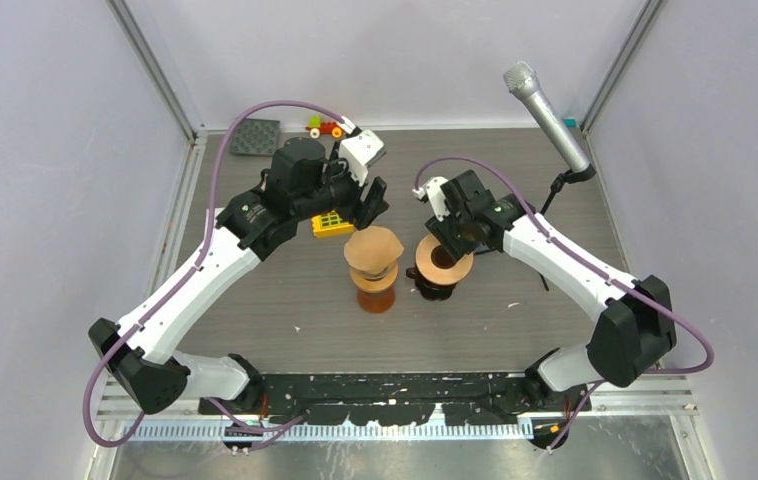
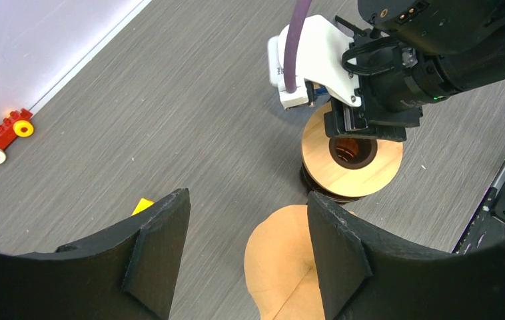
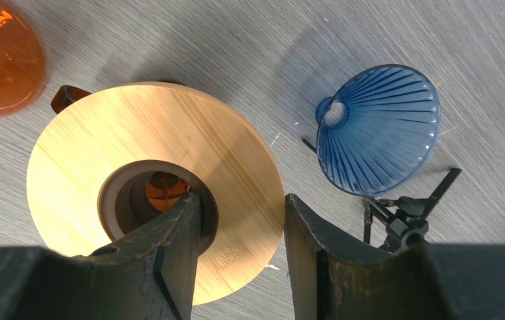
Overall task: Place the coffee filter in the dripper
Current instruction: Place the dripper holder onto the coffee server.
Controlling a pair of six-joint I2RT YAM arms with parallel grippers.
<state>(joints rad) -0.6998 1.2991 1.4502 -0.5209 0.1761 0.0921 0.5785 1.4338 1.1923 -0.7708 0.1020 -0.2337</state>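
A brown paper coffee filter (image 1: pixel 373 248) sits like a cap on an amber holder (image 1: pixel 375 292) at mid-table; it also shows in the left wrist view (image 2: pixel 286 267). Just right of it stands a dripper with a round wooden collar (image 1: pixel 442 265) on a dark base, amber glass showing in its hole (image 3: pixel 160 190). My left gripper (image 1: pixel 370 205) is open and empty above the filter's far edge (image 2: pixel 248 200). My right gripper (image 3: pixel 243 200) is closed on the collar, one finger in its hole, the other past its rim. A blue ribbed cone dripper (image 3: pixel 380 127) lies on its side to the right.
A microphone (image 1: pixel 545 105) on a small tripod stands at the back right, its legs beside the blue cone. A yellow block (image 1: pixel 332 222) lies under the left wrist. A toy car (image 1: pixel 327 127) and a dark pad (image 1: pixel 255 136) sit at the back edge.
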